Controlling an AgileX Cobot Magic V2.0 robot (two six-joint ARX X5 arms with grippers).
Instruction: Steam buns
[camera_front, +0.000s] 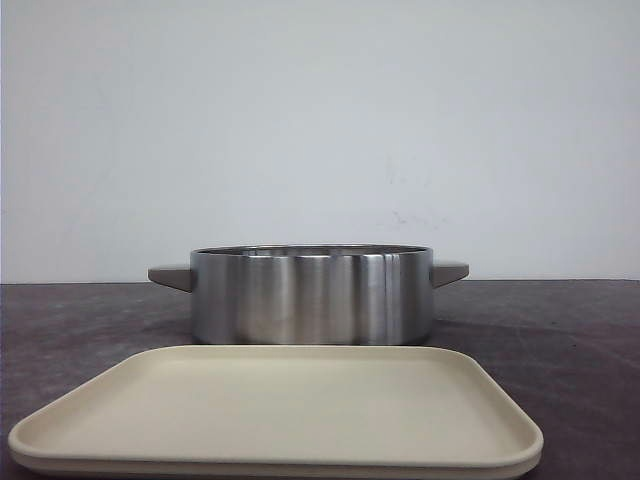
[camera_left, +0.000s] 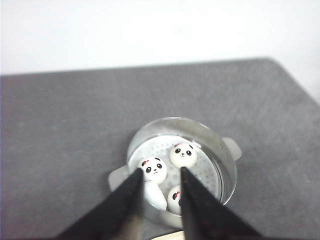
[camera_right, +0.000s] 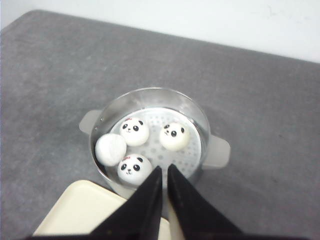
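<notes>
Cream tray (camera_front: 280, 415) fronts steel pot (camera_front: 312, 295) holding four buns (camera_right: 134, 131).

This looks like a lab or test bench dressed up as a kitchen, not a real one. A bare dark grey table (camera_front: 580, 330) stands against a plain white wall (camera_front: 320, 120). The only kitchen things are a steel steamer pot (camera_front: 312, 295) with grey handles, set toward the table's far edge, and a cream tray (camera_front: 275, 415) at its near edge. Four toy-like panda buns (camera_right: 134, 131) lie on the pot's perforated floor.
</notes>
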